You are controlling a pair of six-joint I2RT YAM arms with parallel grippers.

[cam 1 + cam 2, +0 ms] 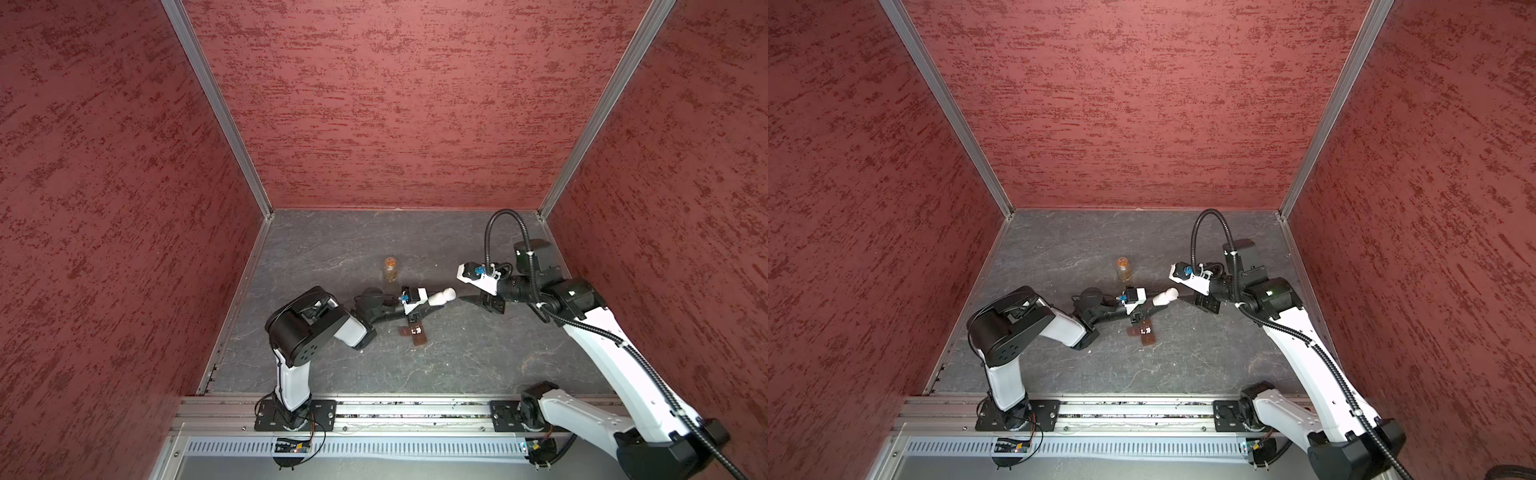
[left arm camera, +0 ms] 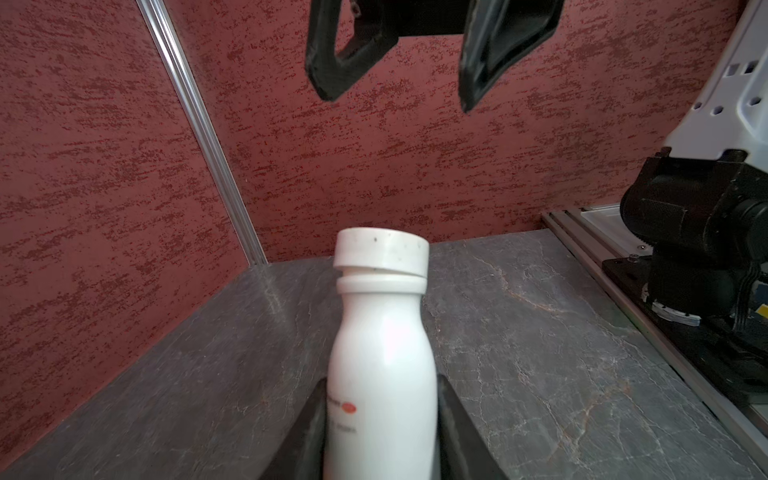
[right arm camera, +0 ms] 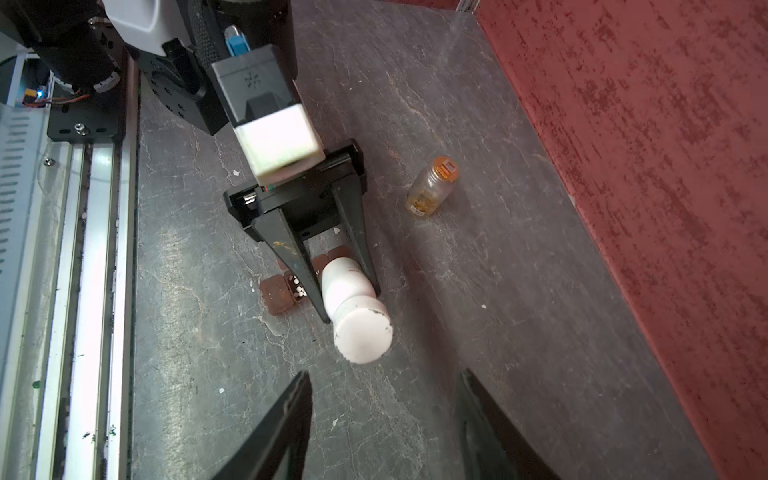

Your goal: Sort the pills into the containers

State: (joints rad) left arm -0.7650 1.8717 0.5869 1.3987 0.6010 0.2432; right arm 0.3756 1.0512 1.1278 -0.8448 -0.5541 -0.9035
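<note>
My left gripper (image 1: 430, 302) (image 2: 381, 378) is shut on the body of a white bottle (image 1: 441, 297) (image 1: 1165, 297) (image 2: 382, 353) (image 3: 349, 286). It holds the bottle nearly level above the table, and the white cap (image 2: 381, 249) (image 3: 363, 334) is on. The cap points at my right gripper (image 1: 469, 297) (image 1: 1187, 297) (image 3: 385, 372) (image 2: 397, 104), which stands open just beyond it, touching nothing. Below the bottle lies the brown box of containers (image 1: 417, 337) (image 1: 1147, 340) (image 3: 275, 299). Its lids are open and several white pills (image 3: 299, 291) (image 1: 1145, 331) sit in one cell. The left gripper hides part of the box.
A small amber bottle (image 1: 390, 270) (image 1: 1124, 269) (image 3: 432, 187) with an orange cap stands upright behind the box. A few white specks (image 3: 221, 390) lie on the grey table. An aluminium rail (image 1: 415, 409) with the arm bases runs along the front edge. Red walls close in the other sides.
</note>
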